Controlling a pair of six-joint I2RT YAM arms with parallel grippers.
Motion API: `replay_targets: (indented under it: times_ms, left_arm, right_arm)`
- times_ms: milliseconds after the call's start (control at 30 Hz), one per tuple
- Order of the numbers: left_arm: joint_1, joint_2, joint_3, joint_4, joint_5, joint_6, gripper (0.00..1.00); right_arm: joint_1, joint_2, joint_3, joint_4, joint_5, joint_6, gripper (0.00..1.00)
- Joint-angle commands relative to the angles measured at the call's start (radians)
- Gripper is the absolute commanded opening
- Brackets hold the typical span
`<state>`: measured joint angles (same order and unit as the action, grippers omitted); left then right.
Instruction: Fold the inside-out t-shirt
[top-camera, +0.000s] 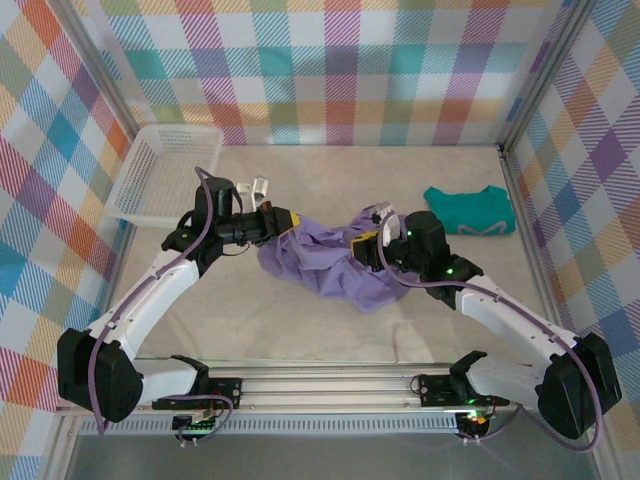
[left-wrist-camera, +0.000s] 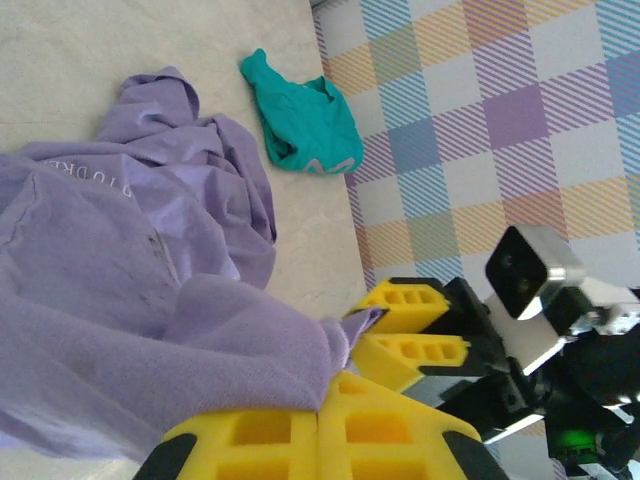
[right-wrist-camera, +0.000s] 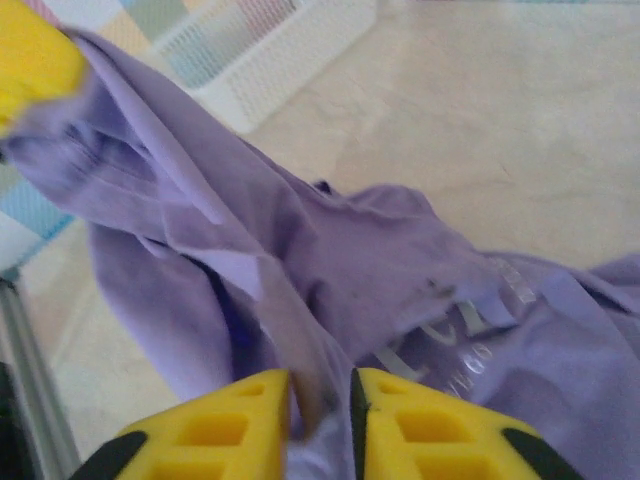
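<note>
Farthest out on the left gripper's outer side we see a white mesh basket (top-camera: 128, 190) against the wall, well apart from the cloth. The left gripper (top-camera: 290, 222) reaches in over the surface (top-camera: 300, 330). Its yellow pads (left-wrist-camera: 250, 435) are pressed together, and an edge of the purple t-shirt (top-camera: 320, 265) is pinched where they meet. In its own wrist view the cloth runs straight off the tips and spreads away ahead of the gripper in thick folds. A line of pale lettering (left-wrist-camera: 85, 175) reads backwards on the far panel.

The t-shirt lies crumpled between the two grippers. Most of it sits on the surface just below and in front of the left gripper. One part is lifted in a band that runs from the left gripper across to the right one.

The right gripper (right-wrist-camera: 320, 385) faces the left one from close by. The left wrist view shows its yellow tips just beyond the left gripper's own, with a corner of purple cloth between them. Its jaws stand narrow, with a slim gap that holds a fold of the t-shirt. From this gripper the fabric climbs up and away towards the other yellow pad. A faint grey print (right-wrist-camera: 470, 330) lies on the cloth ahead and to one side.

Beyond the right gripper's outer side, near the far wall and clear of the purple cloth, we see a small teal garment (top-camera: 470, 210) lying flat on the surface.
</note>
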<state>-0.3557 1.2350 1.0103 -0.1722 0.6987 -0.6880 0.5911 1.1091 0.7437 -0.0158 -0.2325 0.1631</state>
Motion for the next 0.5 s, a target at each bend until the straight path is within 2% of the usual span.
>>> replay_targets:
  times_ms: [0,167,333,467]
  left_arm:
    - [0.009,-0.014,0.030,0.036,0.030,0.002,0.00]
    - [0.004,0.001,0.037,0.031,0.024,0.003,0.00]
    - [-0.003,0.008,0.045,0.024,0.019,0.005,0.00]
    - [-0.006,0.011,0.050,0.019,0.018,0.007,0.00]
  right_arm:
    - [0.041,-0.050,0.041,-0.103,0.080,-0.184,0.32]
    - [0.133,-0.067,0.108,-0.156,0.135,-0.361,0.41]
    - [0.226,0.030,0.215,-0.212,0.267,-0.501,0.45]
    - [0.267,0.119,0.303,-0.259,0.310,-0.582,0.47]
